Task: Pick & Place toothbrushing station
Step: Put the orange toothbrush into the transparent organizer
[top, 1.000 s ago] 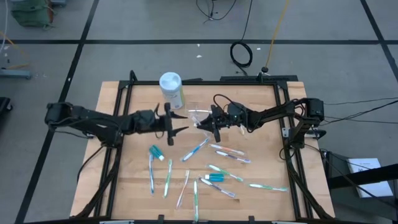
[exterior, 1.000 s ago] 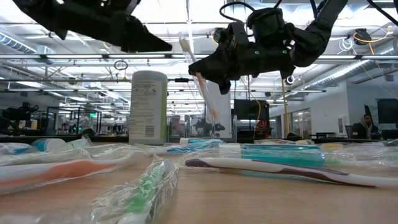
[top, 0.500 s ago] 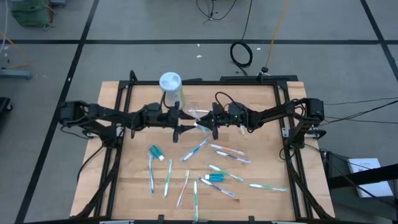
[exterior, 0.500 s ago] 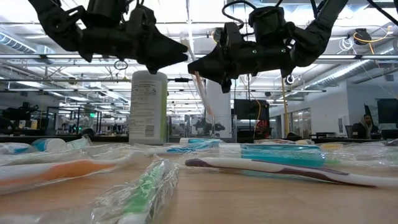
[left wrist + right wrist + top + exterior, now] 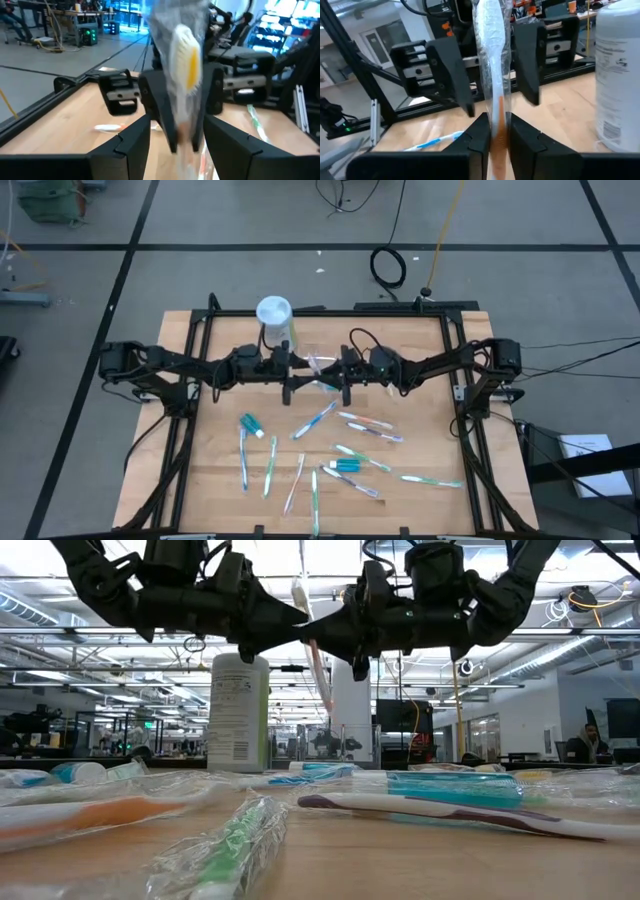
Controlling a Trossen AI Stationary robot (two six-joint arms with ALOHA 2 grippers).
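Left claw (image 5: 296, 376) nearer held toothbrush (image 5: 322, 366)

Both grippers meet tip to tip above the table's middle, with one wrapped toothbrush between them.

You see the left gripper (image 5: 288, 375) reaching in from the left and the right gripper (image 5: 342, 377) from the right, both clear of the table (image 5: 420, 350). The held toothbrush (image 5: 312, 650) stands upright in the right gripper, between the left gripper's spread fingers (image 5: 125, 145). The canister (image 5: 276, 326) stands just behind the left gripper. The loose toothbrushes (image 5: 318, 420) and tubes (image 5: 250, 425) lie scattered on the table's front half, before both grippers.
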